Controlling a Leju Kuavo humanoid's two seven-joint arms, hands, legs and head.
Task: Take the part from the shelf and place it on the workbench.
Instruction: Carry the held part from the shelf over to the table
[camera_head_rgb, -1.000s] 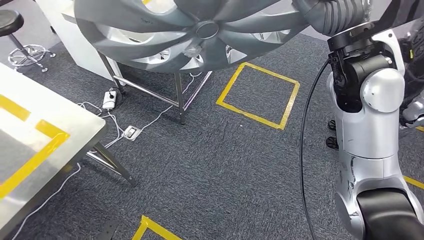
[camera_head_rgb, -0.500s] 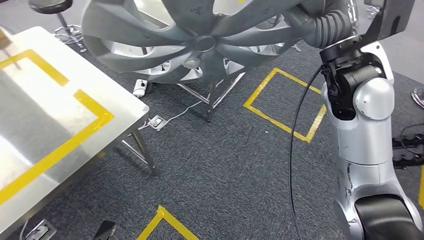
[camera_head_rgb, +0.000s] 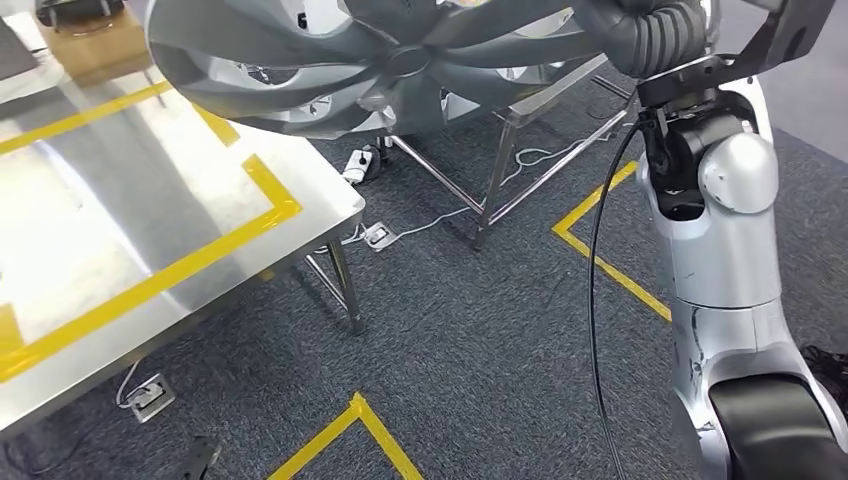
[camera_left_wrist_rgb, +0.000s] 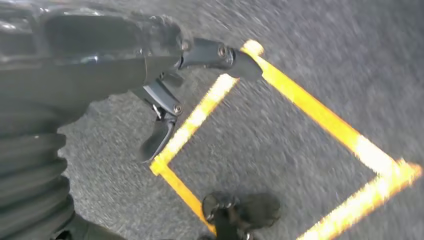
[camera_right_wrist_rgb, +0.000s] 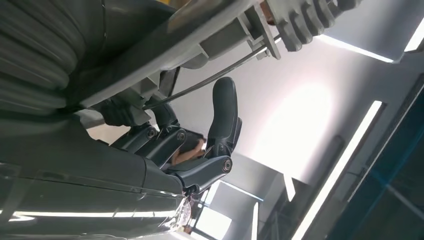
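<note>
The part is a large silver spoked wheel cover (camera_head_rgb: 400, 60), held up in the air across the top of the head view. My right arm's ribbed wrist cover (camera_head_rgb: 655, 35) meets its right edge. In the right wrist view my right hand (camera_right_wrist_rgb: 200, 145) grips the part's grey rim (camera_right_wrist_rgb: 165, 35), dark fingers curled up against it. The workbench (camera_head_rgb: 110, 240) is a steel table marked with yellow tape, low on the left; the part's left edge hangs above its far corner. My left hand (camera_left_wrist_rgb: 170, 90) hangs over the carpet, fingers apart and holding nothing.
A metal-legged stand (camera_head_rgb: 500, 160) is behind the part. Power strips (camera_head_rgb: 378, 236) and white cables lie on the carpet by the workbench leg. Yellow tape outlines (camera_head_rgb: 610, 270) mark the floor. A cardboard box (camera_head_rgb: 95, 45) sits at the workbench's far end.
The whole view has swung: the workbench has come further into the picture from the left, and the stand and floor tape have slid right. The part stays held at the top.
</note>
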